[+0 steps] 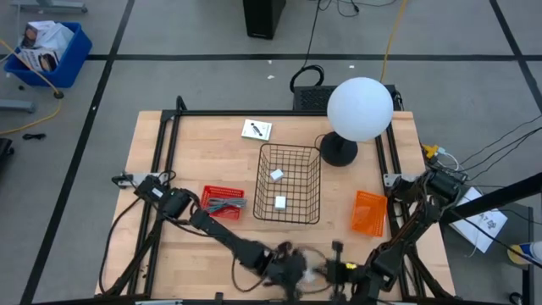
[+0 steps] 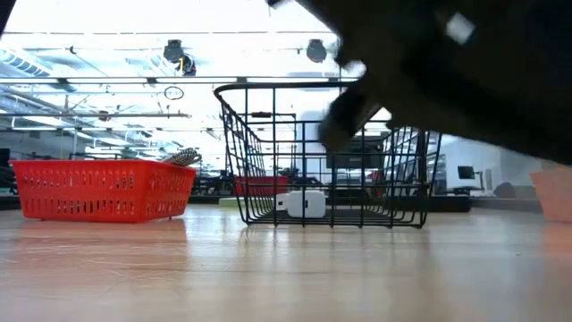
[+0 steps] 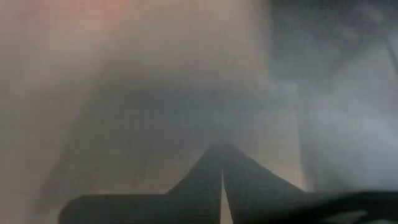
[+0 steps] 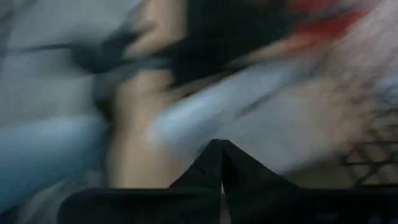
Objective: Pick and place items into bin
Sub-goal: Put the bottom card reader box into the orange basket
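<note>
A black wire bin (image 1: pixel 289 183) (image 2: pixel 268 152) stands mid-table with two tiny white blocks (image 1: pixel 277 174) (image 1: pixel 280 202) on its floor; the low view shows one block (image 2: pixel 304 203). The grey bundled cable lies in a red basket (image 1: pixel 223 195) (image 2: pixel 98 188). One white square card (image 1: pixel 256 130) lies flat on the table beyond the bin. No teal tool shows. My left gripper (image 1: pixel 292 269) (image 3: pixel 222 183) and right gripper (image 1: pixel 337 269) (image 4: pixel 221 171) hover blurred near the table's near edge, close together, both nearly shut with a blurred whitish thing between them.
An orange bin (image 1: pixel 369 212) (image 2: pixel 556 192) sits right of the wire bin. A lamp with a white globe (image 1: pixel 360 108) stands at the far right of the table. A dark blurred arm (image 2: pixel 447 63) fills the low view's upper right. Bare wood (image 1: pixel 195 157) lies left of the wire bin.
</note>
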